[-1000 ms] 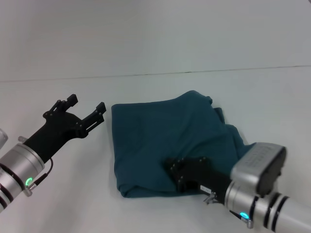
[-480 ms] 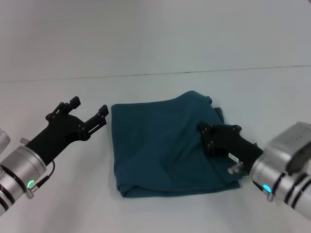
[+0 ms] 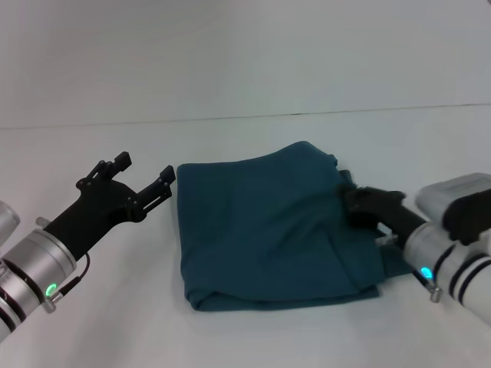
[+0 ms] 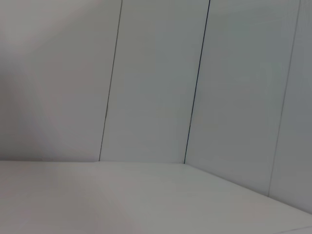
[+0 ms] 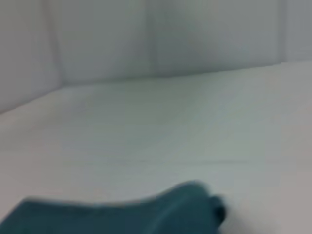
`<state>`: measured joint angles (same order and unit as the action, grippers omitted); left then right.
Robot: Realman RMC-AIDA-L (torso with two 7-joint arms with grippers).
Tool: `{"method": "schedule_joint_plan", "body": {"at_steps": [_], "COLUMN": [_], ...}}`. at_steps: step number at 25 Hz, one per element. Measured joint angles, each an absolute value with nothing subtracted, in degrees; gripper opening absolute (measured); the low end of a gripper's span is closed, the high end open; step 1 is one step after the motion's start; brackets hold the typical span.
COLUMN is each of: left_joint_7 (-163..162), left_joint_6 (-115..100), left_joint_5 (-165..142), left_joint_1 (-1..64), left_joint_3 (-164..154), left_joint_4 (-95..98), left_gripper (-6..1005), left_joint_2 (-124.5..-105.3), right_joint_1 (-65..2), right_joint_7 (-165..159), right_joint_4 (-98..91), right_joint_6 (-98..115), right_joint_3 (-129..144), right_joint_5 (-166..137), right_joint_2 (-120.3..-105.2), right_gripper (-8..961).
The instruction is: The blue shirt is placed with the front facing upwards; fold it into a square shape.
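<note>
head view first: the dark teal-blue cotton shirt (image 3: 272,234) is lying on the white table (image 3: 245,142) already folded down to a roughly square bundle, plain side up, no lettering showing; a second ago the black right gripper (image 3: 367,205) was planted on the near part of the cloth, now it has slid back to the shirt's right edge and sits over a rumpled bit there; can't tell if its fingers are open or pinching fabric; the black left gripper (image 3: 146,178) hangs just beside the shirt's far-left corner, fingers spread, holding nothing, and it has only crept a touch closer; looks to me like the folding is basically finished, maybe just that lumpy right side wants smoothing
</note>
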<state>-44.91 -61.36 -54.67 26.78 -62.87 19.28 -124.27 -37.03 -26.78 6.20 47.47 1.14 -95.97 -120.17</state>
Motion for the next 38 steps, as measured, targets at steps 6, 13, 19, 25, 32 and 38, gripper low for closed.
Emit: {"method": "schedule_joint_plan", "body": {"at_steps": [6, 13, 19, 25, 32, 38], "left_joint_7": [-44.9, -44.9, -44.9, -44.9, -44.9, -44.9], "left_joint_6": [-61.2, -60.9, -60.8, -60.8, -60.8, -60.8], "left_joint_5": [-54.7, -54.7, -54.7, -54.7, -54.7, -54.7], "left_joint_1": [26.7, 26.9, 27.0, 26.7, 26.7, 26.7], "left_joint_3": [-62.8, -62.8, -62.8, -62.8, -62.8, -62.8], "left_joint_4": [19.2, 19.2, 19.3, 19.2, 19.2, 19.2], "left_gripper": [888, 887, 888, 888, 888, 888], "left_joint_2": [-124.29, -124.34, -124.29, -124.27, -124.27, -124.27], "right_joint_1": [-35.3, -42.9, -45.3, -43.3, -39.0, -39.3], "right_joint_7": [-25.9, -25.4, -27.0, -27.0, -27.0, -23.0], "right_joint_4": [6.9, 6.8, 6.3, 4.6, 7.4, 12.1], "right_joint_6": [58.8, 48.5, 38.7, 36.5, 51.4, 54.1], "right_joint_3": [0.5, 0.4, -1.3, -8.0, -7.2, -4.9], "right_joint_5": [-98.6, -103.1, -102.5, -97.7, -99.7, -112.2], "right_joint_2": [-120.25, -120.43, -120.29, -120.17, -120.11, -120.47], "right_gripper": [58, 61, 64, 67, 70, 73]}}
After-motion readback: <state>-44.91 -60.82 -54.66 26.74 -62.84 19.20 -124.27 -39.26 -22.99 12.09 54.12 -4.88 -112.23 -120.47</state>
